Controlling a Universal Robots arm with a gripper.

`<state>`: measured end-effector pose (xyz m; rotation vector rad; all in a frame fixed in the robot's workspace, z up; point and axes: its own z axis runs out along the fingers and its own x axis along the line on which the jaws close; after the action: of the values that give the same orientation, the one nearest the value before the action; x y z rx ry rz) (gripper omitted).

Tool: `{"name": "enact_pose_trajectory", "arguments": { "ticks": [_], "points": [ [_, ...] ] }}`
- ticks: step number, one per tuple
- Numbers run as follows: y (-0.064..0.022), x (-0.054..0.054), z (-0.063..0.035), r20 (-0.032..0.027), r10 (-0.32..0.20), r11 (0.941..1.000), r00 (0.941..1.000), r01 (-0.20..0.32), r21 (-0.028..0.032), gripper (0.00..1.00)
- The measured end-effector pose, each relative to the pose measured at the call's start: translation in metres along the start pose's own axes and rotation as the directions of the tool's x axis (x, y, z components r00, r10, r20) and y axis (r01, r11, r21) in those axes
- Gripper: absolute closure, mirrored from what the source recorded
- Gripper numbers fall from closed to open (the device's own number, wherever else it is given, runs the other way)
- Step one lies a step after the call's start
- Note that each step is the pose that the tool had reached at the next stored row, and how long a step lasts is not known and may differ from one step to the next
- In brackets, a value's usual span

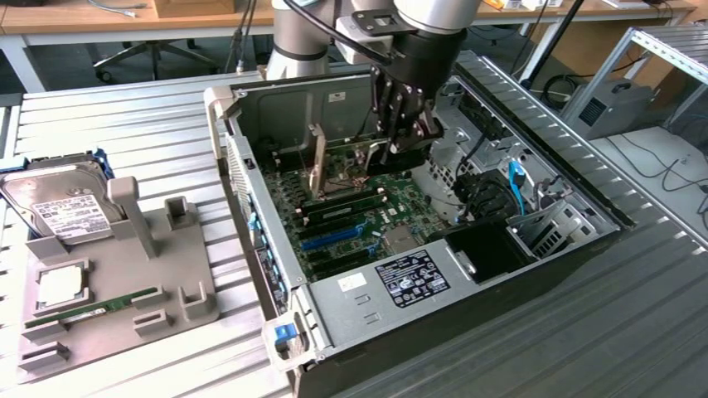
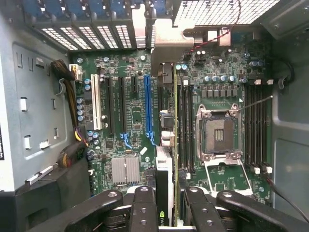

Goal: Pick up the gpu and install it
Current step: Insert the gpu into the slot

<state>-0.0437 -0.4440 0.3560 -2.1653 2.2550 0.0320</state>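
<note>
My gripper (image 2: 170, 209) is inside the open computer case (image 1: 249, 174), shut on the gpu (image 2: 165, 174). In the wrist view the green card runs edge-on between the two black fingers (image 2: 144, 208), and its silver bracket (image 2: 169, 46) reaches the rear slot openings. It stands on edge over the motherboard (image 2: 130, 121), just beside the long blue slot (image 2: 147, 106). I cannot tell whether its connector touches a slot. In the exterior view the gripper (image 1: 404, 137) hangs over the motherboard (image 1: 366, 215), and the gpu (image 1: 318, 162) reaches from it toward the case's rear wall.
The empty CPU socket (image 2: 219, 133) and the memory slots (image 2: 256, 125) lie beside the card. Cables (image 1: 515, 191) and the drive cage (image 1: 553, 228) crowd the case's right end in the exterior view. At the exterior view's left, a grey holder (image 1: 166, 274) carries a hard drive (image 1: 61, 211), a chip (image 1: 61, 282) and a memory stick (image 1: 94, 308).
</note>
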Motion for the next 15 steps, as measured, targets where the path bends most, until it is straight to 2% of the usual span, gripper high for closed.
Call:
{"name": "enact_pose_trajectory", "arguments": {
  "ticks": [10,15],
  "points": [
    [0.0002,0.0015,0.0,0.0,0.0,1.0,1.0,0.0,0.0,0.73],
    [0.0002,0.0017,0.0054,0.0001,0.0,1.0,1.0,0.0,0.0,0.73]
  ]
}}
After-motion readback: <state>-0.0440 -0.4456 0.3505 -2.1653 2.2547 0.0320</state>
